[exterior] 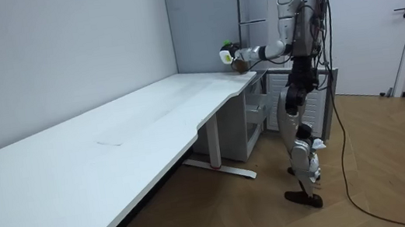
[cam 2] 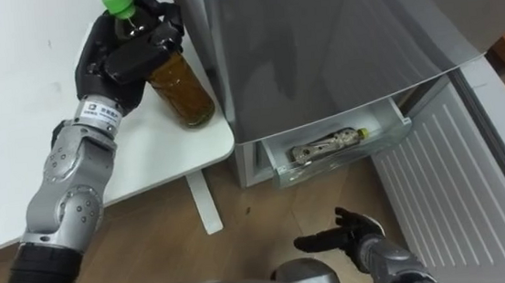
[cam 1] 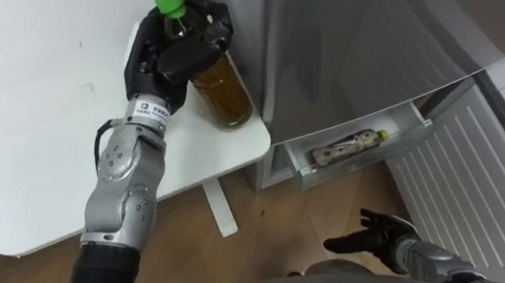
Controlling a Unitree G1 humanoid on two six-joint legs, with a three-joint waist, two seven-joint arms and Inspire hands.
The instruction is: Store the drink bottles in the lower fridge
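Over the corner of the white table the left hand clasps the tea bottle, right hand slack below: carry it level and lay it beside the other bottle in the open fridge drawer.

Two drink bottles: green-capped bottle at 12 o'clock, second bottle at 3 o'clock. One white table, 10 o'clock. One fridge, one drawer, one fridge door. Two hands: left hand, right hand.

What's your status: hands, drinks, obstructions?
Left hand shut on green-capped bottle at table corner. Right hand open, low. Another bottle lies in open fridge drawer. Drawer unobstructed.
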